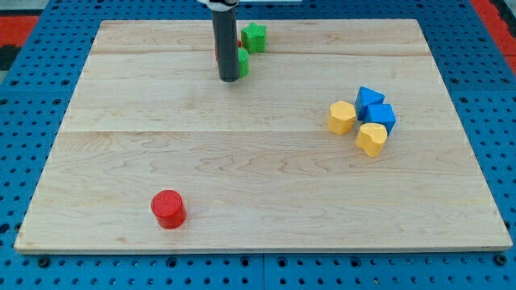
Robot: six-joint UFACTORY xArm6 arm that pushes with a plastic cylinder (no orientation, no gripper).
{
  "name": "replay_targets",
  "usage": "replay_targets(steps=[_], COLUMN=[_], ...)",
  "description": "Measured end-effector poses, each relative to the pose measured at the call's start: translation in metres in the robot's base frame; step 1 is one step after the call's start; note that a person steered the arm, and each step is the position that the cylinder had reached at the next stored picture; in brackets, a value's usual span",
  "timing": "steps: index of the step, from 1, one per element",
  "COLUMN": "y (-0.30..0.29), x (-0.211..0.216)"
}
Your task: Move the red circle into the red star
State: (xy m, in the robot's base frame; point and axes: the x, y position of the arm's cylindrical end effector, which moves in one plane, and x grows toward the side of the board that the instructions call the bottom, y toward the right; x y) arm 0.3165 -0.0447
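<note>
Red circle [168,209] sits near the view's bottom-left, alone, well apart from everything. Mid-right: yellow block [342,117], a second yellow block [372,138], w/ two blue blocks [369,99] [381,117] packed touching. Far top: my tip [229,78] is a bare rod, pinching nothing, just beside a green block [243,62]; green star [255,36] behind. Red star mostly hidden behind the rod, only a red sliver [216,48] shows. Key relation: the circle lies toward the view's bottom and slightly left of my tip, so I judge I need to get below it, then push up.
</note>
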Motion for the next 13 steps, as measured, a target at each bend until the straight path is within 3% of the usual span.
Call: replay_targets(steps=[1,2,3,4,5,6,7,9,10,12,13], y=[0.011,0.005,0.059,0.064,-0.010,-0.067,-0.058,-0.042,-0.057,-0.173,-0.186], x=[0.016,0.097,0.166,0.268,0.292,0.266,0.247,0.266,0.298,0.301,0.301])
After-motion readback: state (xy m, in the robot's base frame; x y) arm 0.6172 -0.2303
